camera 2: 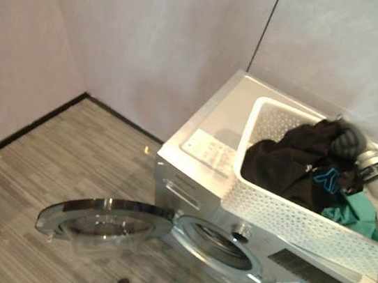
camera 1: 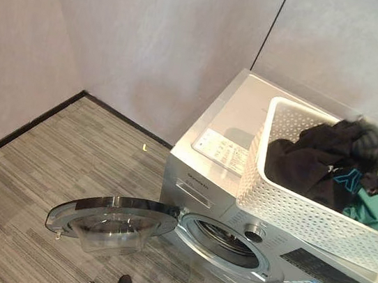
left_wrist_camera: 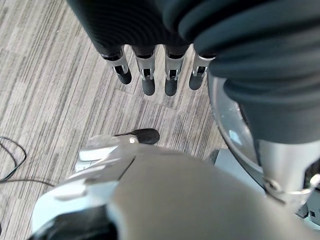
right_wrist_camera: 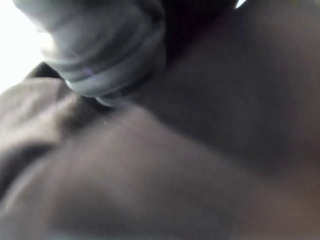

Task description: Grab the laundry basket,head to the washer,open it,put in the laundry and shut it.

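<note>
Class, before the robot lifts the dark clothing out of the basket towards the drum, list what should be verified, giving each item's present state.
1. Washer door open: ok.
2. White basket resting on the washer top: ok.
3. Right hand on the dark clothing: ok.
4. Right hand's grip on the clothing: cannot tell, fingers buried in cloth.
5. Left hand holds nothing, fingers straight: ok.
6. Drum opening unobstructed: ok as far as visible.

One silver washer (camera 1: 235,211) stands on the floor, with one round glass door (camera 1: 111,221) swung open. One white perforated laundry basket (camera 1: 287,197) sits on top of it. In the basket lie two garments that can be told apart: one black (camera 2: 291,163) and one teal (camera 2: 355,211).
</note>
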Robot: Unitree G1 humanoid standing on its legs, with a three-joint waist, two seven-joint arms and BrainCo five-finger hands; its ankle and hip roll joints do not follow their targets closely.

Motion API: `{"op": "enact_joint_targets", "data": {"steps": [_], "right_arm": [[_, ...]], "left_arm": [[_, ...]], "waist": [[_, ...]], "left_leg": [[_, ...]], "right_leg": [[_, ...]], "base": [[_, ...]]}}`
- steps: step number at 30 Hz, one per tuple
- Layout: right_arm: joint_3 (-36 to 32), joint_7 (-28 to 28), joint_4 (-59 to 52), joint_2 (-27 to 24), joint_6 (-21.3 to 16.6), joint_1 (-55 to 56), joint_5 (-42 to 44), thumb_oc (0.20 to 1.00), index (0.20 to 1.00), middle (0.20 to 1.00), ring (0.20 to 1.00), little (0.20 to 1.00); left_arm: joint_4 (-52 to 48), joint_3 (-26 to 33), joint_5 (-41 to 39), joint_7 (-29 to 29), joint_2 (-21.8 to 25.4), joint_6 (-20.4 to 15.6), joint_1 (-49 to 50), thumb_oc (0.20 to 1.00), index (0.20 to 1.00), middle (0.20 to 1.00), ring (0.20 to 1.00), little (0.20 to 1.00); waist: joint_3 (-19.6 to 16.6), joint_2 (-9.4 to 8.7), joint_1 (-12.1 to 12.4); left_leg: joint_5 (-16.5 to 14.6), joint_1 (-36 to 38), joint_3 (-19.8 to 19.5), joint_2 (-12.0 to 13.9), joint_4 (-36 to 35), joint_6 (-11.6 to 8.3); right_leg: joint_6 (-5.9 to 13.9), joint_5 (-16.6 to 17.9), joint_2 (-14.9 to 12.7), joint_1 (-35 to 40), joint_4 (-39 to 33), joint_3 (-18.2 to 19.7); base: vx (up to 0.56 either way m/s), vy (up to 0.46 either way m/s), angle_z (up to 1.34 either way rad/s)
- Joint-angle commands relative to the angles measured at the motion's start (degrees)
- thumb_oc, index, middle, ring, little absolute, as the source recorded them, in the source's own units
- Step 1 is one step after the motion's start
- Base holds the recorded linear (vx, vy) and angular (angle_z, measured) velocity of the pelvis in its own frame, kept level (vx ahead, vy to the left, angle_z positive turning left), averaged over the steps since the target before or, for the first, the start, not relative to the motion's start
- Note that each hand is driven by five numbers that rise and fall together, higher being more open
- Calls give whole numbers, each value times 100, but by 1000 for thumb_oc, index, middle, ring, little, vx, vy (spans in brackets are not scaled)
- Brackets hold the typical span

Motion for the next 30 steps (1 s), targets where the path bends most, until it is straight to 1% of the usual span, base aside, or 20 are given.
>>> {"op": "enact_joint_targets", "data": {"steps": [1, 3, 4, 5, 6, 7, 8, 9, 12, 17, 19, 21, 22, 25, 26, 28, 29, 30], "right_arm": [[-663, -1162, -571, 60, -324, -477, -961, 200, 200, 200, 200, 200], [-696, -1159, -589, 66, -317, -442, -964, 200, 200, 200, 200, 200], [-897, -1494, -865, 250, -321, -436, -1337, 200, 200, 200, 200, 200], [-937, -1494, -904, 270, -301, -396, -1355, 200, 200, 200, 200, 200], [-1098, -1739, -1221, 563, -254, -286, -1923, 200, 200, 200, 200, 200], [-1179, -1760, -1367, 720, -207, -138, -2056, 200, 200, 200, 200, 200], [-1196, -1756, -1381, 727, -202, -119, -2058, 200, 200, 200, 200, 200], [-1250, -1831, -1580, 1052, -195, 86, -2199, 200, 200, 200, 200, 200], [-1257, -1847, -1656, 1214, -180, 231, -2246, 200, 200, 200, 200, 200], [-1246, -1964, -1576, 1278, -170, 212, -2279, 200, 200, 200, 200, 200], [-1223, -2147, -1520, 1301, -159, 108, -2408, 200, 200, 200, 200, 200], [-1201, -2204, -1491, 1313, -166, 63, -2442, 200, 200, 200, 200, 200], [-1192, -2239, -1493, 1322, -195, 39, -2443, 200, 200, 200, 200, 200], [-1288, -2203, -1795, 1348, -319, 78, -2338, 200, 200, 200, 200, 200], [-1298, -2196, -1811, 1355, -314, 90, -2340, 200, 200, 200, 200, 200], [-1448, -2126, -2099, 1361, -364, 203, -2349, 200, 200, 200, 200, 200], [-1691, -2084, -2358, 1366, -444, 409, -2297, 200, 200, 200, 200, 200], [-1718, -2075, -2385, 1377, -441, 441, -2294, 200, 200, 200, 200, 200]], "left_arm": [[431, -142, 292, 290, -66, 22, -271, 1000, 1000, 1000, 1000, 1000], [431, -152, 292, 290, -58, 22, -272, 1000, 1000, 1000, 1000, 1000], [376, -146, 371, 349, -75, 46, -287, 1000, 1000, 1000, 1000, 1000], [372, -151, 374, 351, -65, 49, -290, 1000, 1000, 1000, 1000, 1000], [315, -158, 457, 413, -73, 65, -330, 1000, 1000, 1000, 1000, 1000], [305, -162, 481, 430, -53, 75, -329, 1000, 1000, 1000, 1000, 1000], [304, -167, 481, 430, -47, 75, -328, 1000, 1000, 1000, 1000, 1000], [292, -172, 541, 465, -36, 88, -342, 1000, 1000, 1000, 1000, 1000], [301, -171, 584, 468, -15, 82, -346, 1000, 1000, 1000, 1000, 1000], [305, -171, 596, 482, 5, 66, -380, 1000, 1000, 1000, 1000, 1000], [303, -176, 606, 510, 29, 63, -416, 1000, 1000, 1000, 1000, 1000], [313, -161, 605, 530, 44, 60, -439, 1000, 1000, 1000, 1000, 1000], [321, -153, 600, 545, 55, 51, -446, 1000, 1000, 1000, 1000, 1000], [317, -70, 555, 567, 75, 32, -435, 1000, 1000, 1000, 1000, 1000], [318, -70, 555, 566, 77, 31, -436, 1000, 1000, 1000, 1000, 1000], [347, 38, 521, 565, 84, 22, -418, 1000, 1000, 1000, 1000, 1000], [372, 150, 509, 547, 85, 9, -387, 1000, 1000, 1000, 1000, 1000], [374, 143, 512, 545, 89, 7, -386, 1000, 1000, 1000, 1000, 1000]], "waist": [[-217, 1, 138], [-216, -6, 150], [-228, 41, 147], [-227, 28, 149], [-234, 78, 150], [-234, 60, 159], [-234, 54, 164], [-231, 67, 171], [-227, 62, 169], [-209, 55, 168], [-192, 52, 158], [-184, 45, 160], [-182, 38, 149], [-174, 24, 64], [-173, 21, 76], [-168, 10, 9], [-165, 4, -81], [-167, -2, -65]], "left_leg": [[-493, 225, 126, 195, 30, -21], [-493, 228, 127, 195, 30, -21], [-550, 273, 118, 178, 30, 5], [-527, 258, 113, 171, 30, 12], [-562, 282, 85, 125, 30, 70], [-577, 301, 77, 108, 30, 91], [-577, 302, 77, 107, 30, 91], [-609, 337, 49, 56, 30, 139], [-640, 368, 43, -4, 30, 185], [-693, 413, 52, -83, 30, 254], [-725, 445, 62, -134, 30, 315], [-736, 460, 82, -155, 30, 336], [-749, 482, 100, -172, 30, 356], [-808, 557, 160, -250, 30, 464], [-810, 559, 172, -254, 30, 470], [-849, 612, 220, -303, 30, 531], [-895, 669, 276, -346, 30, 584], [-897, 671, 284, -349, 30, 588]], "right_leg": [[185, -292, -170, 123, 236, -127], [185, -293, -171, 124, 237, -126], [189, -328, -183, 154, 272, -107], [189, -309, -190, 143, 270, -111], [196, -315, -225, 128, 329, -92], [201, -328, -239, 132, 360, -89], [201, -330, -241, 133, 362, -88], [215, -338, -284, 138, 427, -75], [236, -337, -335, 125, 487, -62], [275, -331, -417, 91, 610, -24], [298, -309, -468, 26, 763, 41], [308, -307, -486, -1, 818, 71], [317, -293, -503, -26, 864, 112], [371, -108, -556, -199, 1092, 334], [376, -107, -560, -210, 1103, 351], [406, -13, -575, -300, 1202, 510], [431, 53, -571, -377, 1293, 629], [434, 50, -574, -386, 1305, 641]], "base": [[14, 12, -8], [14, 14, -7], [0, 0, 0], [29, 78, 0], [5, 68, 1], [17, 65, 0], [19, 69, 2], [16, 53, 2], [12, 68, 3], [5, 64, -3], [0, 118, -1], [-2, 78, -3], [-4, 102, -8], [-6, 118, -19], [1, 92, -28], [1, 119, -28], [2, 109, -30], [1, 111, -38]]}}
